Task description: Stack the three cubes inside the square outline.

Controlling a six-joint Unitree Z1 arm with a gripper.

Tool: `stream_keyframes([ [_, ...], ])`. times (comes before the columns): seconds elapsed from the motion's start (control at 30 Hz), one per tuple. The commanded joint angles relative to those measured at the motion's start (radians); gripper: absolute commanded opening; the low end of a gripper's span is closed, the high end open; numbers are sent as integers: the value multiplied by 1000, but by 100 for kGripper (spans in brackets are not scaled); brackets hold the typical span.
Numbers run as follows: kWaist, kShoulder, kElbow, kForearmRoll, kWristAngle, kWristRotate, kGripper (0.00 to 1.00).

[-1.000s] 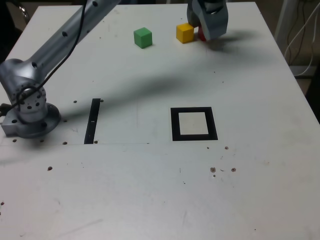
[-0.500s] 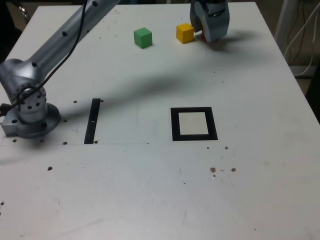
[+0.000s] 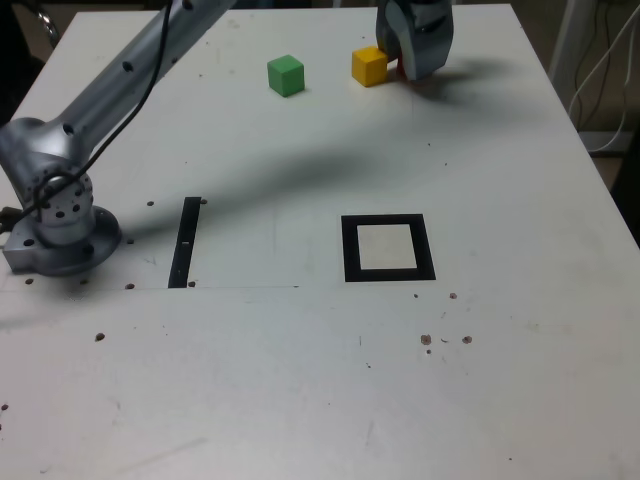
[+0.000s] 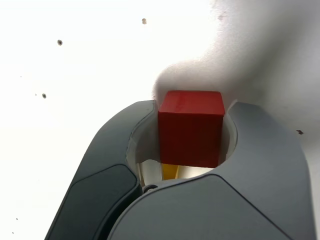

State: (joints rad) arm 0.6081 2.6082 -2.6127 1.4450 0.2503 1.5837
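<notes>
- White and lightly scuffed, the table [image 3: 300, 380] fills the exterior view, dotted with small dark holes and specks; pale cables hang beyond its edge at the exterior view's right.
- At the far side of the table, the gripper [image 3: 414, 62] is pinched onto the red cube [image 4: 190, 127]; the wrist view shows a curved grey jaw pressed against each side of the cube.
- The red cube is glossy, solid red, with crisp edges; in the exterior view only a red sliver of it shows beside the gripper.
- The yellow cube [image 3: 369, 66] sits just beside the gripper, on the exterior view's left of it; whether it touches the red cube cannot be told.
- The green cube [image 3: 286, 75] stands alone, farther toward the exterior view's left, apart from the yellow one.
- The square outline [image 3: 387, 247], a thick black frame with a white centre, lies flat near mid-table, well apart from all three cubes.
- A thin black strip [image 3: 185, 241] lies toward the exterior view's left, near the arm's grey base [image 3: 58, 215].
- No readable writing or brand mark shows on any cube, on the outline or on the arm.
</notes>
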Motion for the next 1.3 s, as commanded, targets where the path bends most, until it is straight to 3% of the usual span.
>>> stream_keyframes([
  [0.0, 1, -21, 1, 1, 5, -18, 17],
  [0.3, -30, -93, 40, 9, 68, -211, 16],
  [0.43, -59, -138, 73, 40, 74, -353, 16],
  [0.63, -132, -225, 136, 123, 60, -514, 16],
  [0.8, -190, -338, 291, 148, 39, -642, 16],
  [1.1, -368, -509, 596, 131, 16, -1026, 16],
  [1.27, -481, -549, 714, 88, -37, -1232, 16],
])
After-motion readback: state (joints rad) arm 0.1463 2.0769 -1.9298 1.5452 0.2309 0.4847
